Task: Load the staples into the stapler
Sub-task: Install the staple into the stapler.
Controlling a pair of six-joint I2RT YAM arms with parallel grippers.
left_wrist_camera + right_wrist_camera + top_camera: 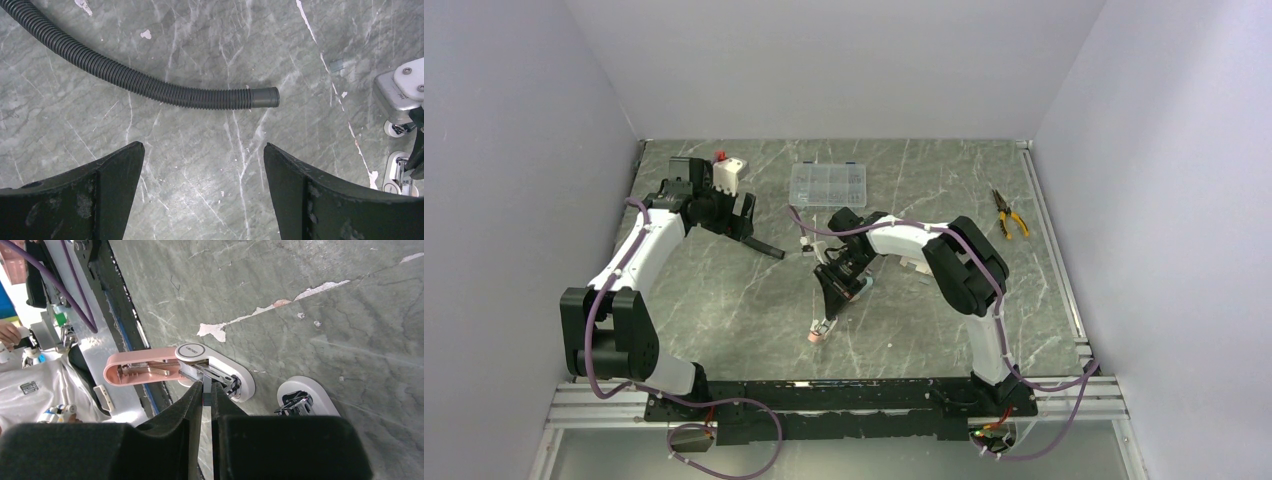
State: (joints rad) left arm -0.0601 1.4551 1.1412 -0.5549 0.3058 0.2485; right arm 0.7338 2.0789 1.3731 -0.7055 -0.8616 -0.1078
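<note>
Staples (206,398) held at the open stapler (150,368)
Your right pincer (207,387) pinches narrow on the staples, the stapler's metal tray just beyond its tips; your left pincer (204,150) gapes wide.

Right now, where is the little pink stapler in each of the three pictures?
Top external: the pink stapler lies centrally, just below the right gripper.
Left wrist: not in it.
Right wrist: left of centre, hinged open, under the right gripper, which pinches the staples.
Shared landmark: the green marbled table, in all three.
</note>
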